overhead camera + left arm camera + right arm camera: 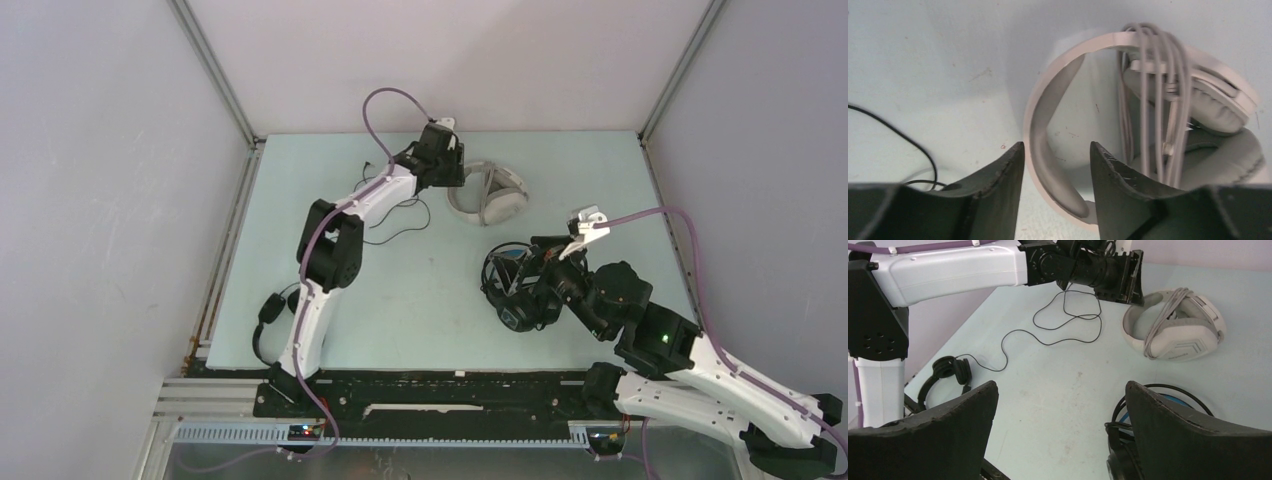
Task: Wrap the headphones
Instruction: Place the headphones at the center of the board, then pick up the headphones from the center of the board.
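The white-grey headphones (497, 198) lie at the back of the table, their grey cable (1159, 95) wound over the band and cups. My left gripper (1055, 148) is open and just above the padded headband (1040, 120). My right gripper (1060, 385) is wide open above bare table, with nothing between its fingers. The bulky black headphones with blue accents (1115, 440) sit beside its right finger. The small black headphones (948, 371) lie near the left arm's base, and their thin black cable (1048, 335) trails loose across the table.
The thin cable loops under the left forearm (385, 190). Grey walls close in the table on the left, back and right. A black rail (430, 395) runs along the near edge between the arm bases.
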`<state>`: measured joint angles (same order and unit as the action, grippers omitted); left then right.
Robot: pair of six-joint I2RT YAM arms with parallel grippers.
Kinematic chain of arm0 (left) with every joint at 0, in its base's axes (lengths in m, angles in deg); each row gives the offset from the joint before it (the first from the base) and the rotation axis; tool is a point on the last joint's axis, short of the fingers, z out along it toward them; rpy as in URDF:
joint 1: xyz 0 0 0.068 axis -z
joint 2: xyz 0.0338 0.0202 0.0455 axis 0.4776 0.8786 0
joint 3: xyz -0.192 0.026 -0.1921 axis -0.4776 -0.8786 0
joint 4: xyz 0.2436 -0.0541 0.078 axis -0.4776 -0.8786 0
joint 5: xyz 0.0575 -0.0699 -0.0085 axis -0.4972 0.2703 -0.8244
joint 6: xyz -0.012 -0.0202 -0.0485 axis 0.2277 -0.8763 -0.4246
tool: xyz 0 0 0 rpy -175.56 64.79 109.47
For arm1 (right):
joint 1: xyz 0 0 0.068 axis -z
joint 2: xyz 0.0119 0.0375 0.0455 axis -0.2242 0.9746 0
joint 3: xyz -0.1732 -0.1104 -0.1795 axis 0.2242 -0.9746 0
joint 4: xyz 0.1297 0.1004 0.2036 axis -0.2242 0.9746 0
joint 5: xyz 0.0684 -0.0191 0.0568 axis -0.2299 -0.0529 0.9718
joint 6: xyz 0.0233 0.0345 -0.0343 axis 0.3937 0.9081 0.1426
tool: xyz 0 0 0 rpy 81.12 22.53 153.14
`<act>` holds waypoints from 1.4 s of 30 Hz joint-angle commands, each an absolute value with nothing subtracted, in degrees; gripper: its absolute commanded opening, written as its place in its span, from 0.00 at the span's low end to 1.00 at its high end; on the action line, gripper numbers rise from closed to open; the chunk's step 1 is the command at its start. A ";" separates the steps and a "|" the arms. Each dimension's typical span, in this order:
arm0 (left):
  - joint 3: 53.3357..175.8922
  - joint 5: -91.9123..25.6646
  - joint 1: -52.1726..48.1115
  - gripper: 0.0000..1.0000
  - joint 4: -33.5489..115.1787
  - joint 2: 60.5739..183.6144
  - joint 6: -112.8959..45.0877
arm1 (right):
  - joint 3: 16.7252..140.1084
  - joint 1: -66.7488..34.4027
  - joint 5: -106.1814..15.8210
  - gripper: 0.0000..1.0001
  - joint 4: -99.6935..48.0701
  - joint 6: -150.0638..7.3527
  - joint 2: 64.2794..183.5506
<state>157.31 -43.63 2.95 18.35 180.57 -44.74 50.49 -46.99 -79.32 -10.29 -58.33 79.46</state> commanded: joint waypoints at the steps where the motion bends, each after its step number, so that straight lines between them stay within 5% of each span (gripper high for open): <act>1: 156.48 -41.85 2.24 0.59 16.43 172.32 -41.28 | 50.86 -46.69 -78.84 0.99 -13.37 -54.61 79.86; 7: 156.10 -38.30 2.14 0.78 10.63 167.83 -39.34 | 50.86 -46.64 -77.50 1.00 -11.24 -52.59 82.08; 11: 153.60 -37.16 2.14 1.00 5.13 162.00 -36.84 | 50.84 -46.64 -77.44 1.00 -8.43 -51.16 84.20; 26: 128.14 -47.80 -0.58 1.00 5.63 134.77 -42.99 | 50.16 -46.43 -78.10 0.99 -8.57 -43.73 93.13; 37: 103.68 -63.05 -15.36 1.00 5.17 109.57 -65.31 | 49.98 -46.46 -65.64 1.00 -15.85 -45.18 96.57; 42: 99.79 -66.69 -22.88 0.97 -10.71 105.52 -83.49 | 49.79 -46.52 -63.82 1.00 -16.16 -45.00 96.21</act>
